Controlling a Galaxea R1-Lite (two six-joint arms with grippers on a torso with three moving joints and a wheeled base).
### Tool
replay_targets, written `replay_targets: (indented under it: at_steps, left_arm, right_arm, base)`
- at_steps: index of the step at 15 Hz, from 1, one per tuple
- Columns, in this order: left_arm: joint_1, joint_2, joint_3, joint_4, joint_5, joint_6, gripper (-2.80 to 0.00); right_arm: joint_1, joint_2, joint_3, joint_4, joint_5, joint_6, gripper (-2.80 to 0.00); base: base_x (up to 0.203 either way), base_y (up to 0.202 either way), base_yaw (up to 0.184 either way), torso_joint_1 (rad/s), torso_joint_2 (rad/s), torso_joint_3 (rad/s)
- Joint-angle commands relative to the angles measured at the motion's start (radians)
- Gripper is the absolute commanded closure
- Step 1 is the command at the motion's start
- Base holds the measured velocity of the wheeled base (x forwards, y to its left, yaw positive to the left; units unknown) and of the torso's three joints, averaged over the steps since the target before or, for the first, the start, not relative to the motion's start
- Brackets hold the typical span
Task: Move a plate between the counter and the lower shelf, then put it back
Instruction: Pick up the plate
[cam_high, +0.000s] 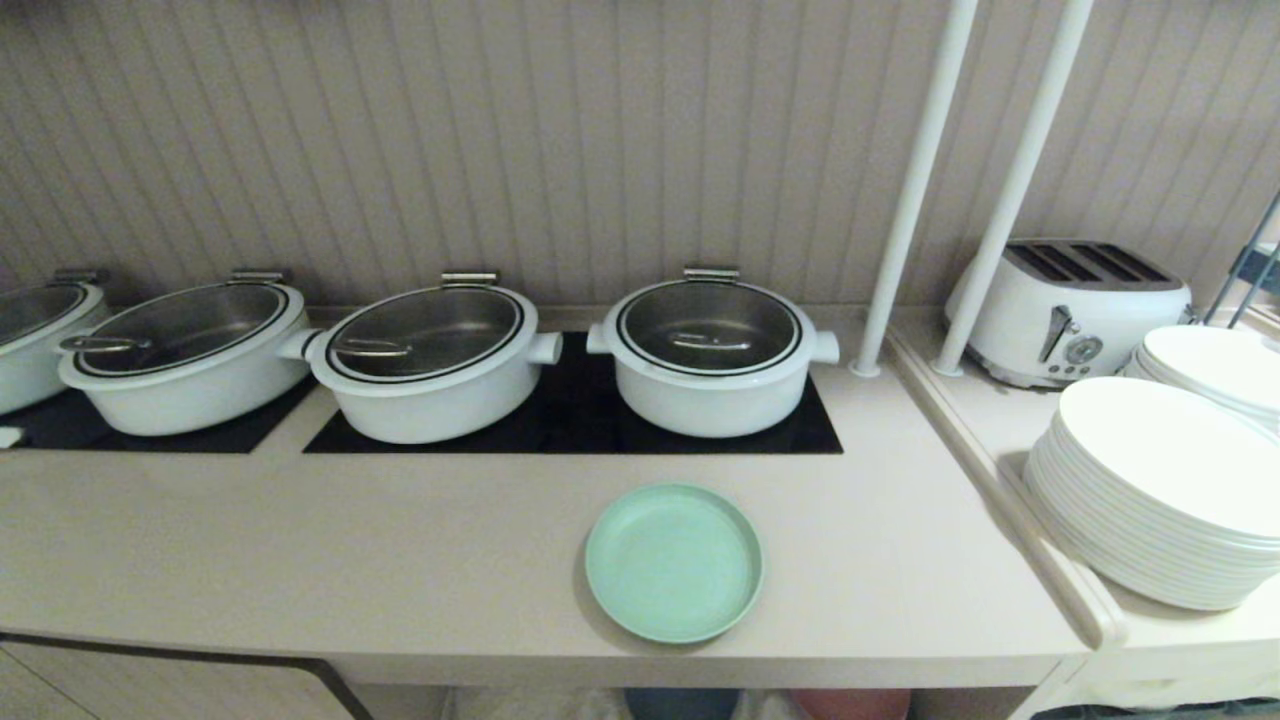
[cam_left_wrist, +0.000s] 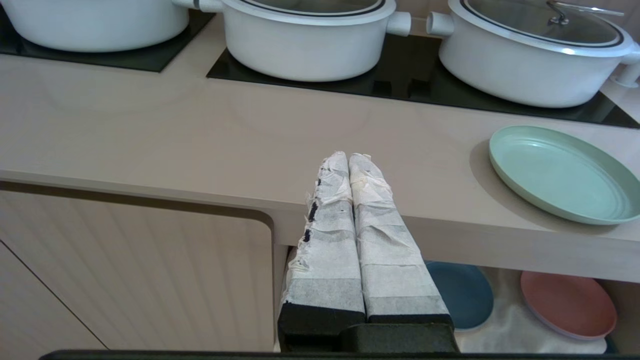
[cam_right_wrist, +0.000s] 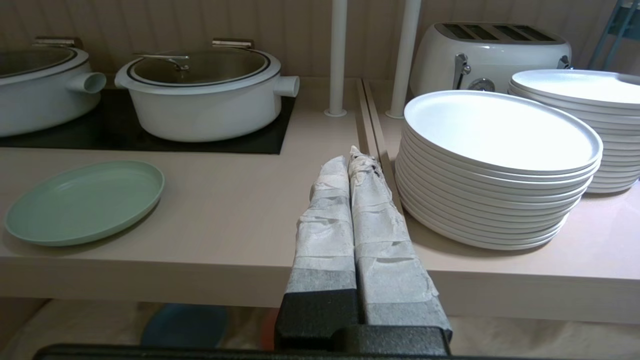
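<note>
Head view, pots: you've got white pots (cam_high: 430, 365) lined up across the upper left on the black hob.
Plate (cam_high: 673, 561): lower centre, flat on the counter (cam_high: 300, 560) near its front edge.
White plate stack (cam_high: 1150, 500): far right.
Left gripper (cam_left_wrist: 348, 159): fingers pressed together, empty, hovering at the counter edge.
Right gripper (cam_right_wrist: 349, 161): same deal, fingers together, nothing held.

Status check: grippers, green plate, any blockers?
Left gripper shut, empty, short of the counter. Right gripper likewise. Mint-green plate on counter, near front edge. Nothing around it.
</note>
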Motion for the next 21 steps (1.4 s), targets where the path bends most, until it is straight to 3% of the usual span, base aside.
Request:
replay_targets:
  at_steps: [1, 9, 15, 21]
  left_arm:
    - [0.000, 0.000, -0.001, 0.000, 0.001, -0.001, 0.00]
    - [0.000, 0.000, 0.000, 0.000, 0.001, -0.001, 0.00]
    - [0.000, 0.000, 0.000, 0.000, 0.001, -0.001, 0.00]
    - [0.000, 0.000, 0.000, 0.000, 0.001, -0.001, 0.00]
  right_arm:
    - [0.000, 0.000, 0.000, -0.001, 0.000, -0.007, 0.00]
    - [0.001, 0.062, -0.030, 0.010, 0.029, -0.038, 0.00]
    - [0.009, 0.488, -0.338, 0.023, 0.040, -0.040, 0.00]
    - [0.106, 0.911, -0.661, 0.060, 0.038, -0.072, 0.00]
  base:
    - [0.000, 0.000, 0.000, 0.000, 0.00, 0.000]
    - [0.000, 0.000, 0.000, 0.000, 0.00, 0.000]
    - [0.000, 0.000, 0.000, 0.000, 0.00, 0.000]
    - [0.000, 0.000, 0.000, 0.000, 0.00, 0.000]
